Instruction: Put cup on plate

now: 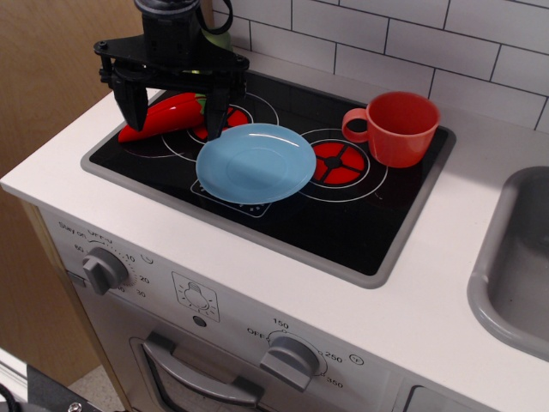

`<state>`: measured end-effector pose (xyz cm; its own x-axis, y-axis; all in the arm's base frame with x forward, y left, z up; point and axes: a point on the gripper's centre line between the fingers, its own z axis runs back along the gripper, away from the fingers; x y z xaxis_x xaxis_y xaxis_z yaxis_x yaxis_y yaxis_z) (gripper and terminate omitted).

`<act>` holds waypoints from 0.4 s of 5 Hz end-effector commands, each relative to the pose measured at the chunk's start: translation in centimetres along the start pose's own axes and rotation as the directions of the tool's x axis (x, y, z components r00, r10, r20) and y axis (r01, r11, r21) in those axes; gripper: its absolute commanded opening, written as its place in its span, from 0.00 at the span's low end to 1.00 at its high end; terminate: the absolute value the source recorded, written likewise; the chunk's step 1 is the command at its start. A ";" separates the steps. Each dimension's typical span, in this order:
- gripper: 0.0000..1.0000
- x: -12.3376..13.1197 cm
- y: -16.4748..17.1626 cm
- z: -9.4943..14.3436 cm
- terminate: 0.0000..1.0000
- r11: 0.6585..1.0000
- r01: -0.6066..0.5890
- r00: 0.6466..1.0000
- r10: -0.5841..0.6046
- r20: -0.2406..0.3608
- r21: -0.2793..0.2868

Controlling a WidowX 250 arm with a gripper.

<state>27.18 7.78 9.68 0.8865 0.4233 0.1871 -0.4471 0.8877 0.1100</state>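
Note:
The red-orange cup stands upright at the back right of the black stovetop, its loop handle pointing left. The light blue plate lies in the middle of the stovetop, empty, to the left of the cup. My gripper hangs over the back left of the stovetop with its two black fingers spread wide apart, open and empty. It is above a long red chili pepper, left of the plate and far from the cup.
A red burner mark shows between plate and cup. A grey sink is at the right edge. White tiled wall runs behind. Oven knobs and a handle sit on the front face below.

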 end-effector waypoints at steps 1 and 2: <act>1.00 0.0 0.0 0.0 0.00 1.000 0.000 1.000 0.000 0.000 0.000; 1.00 1.1 -2.5 0.2 0.00 0.969 0.247 0.969 -0.246 0.024 -0.022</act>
<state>28.61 5.66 8.58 0.9765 0.1729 0.1285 -0.1893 0.9735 0.1287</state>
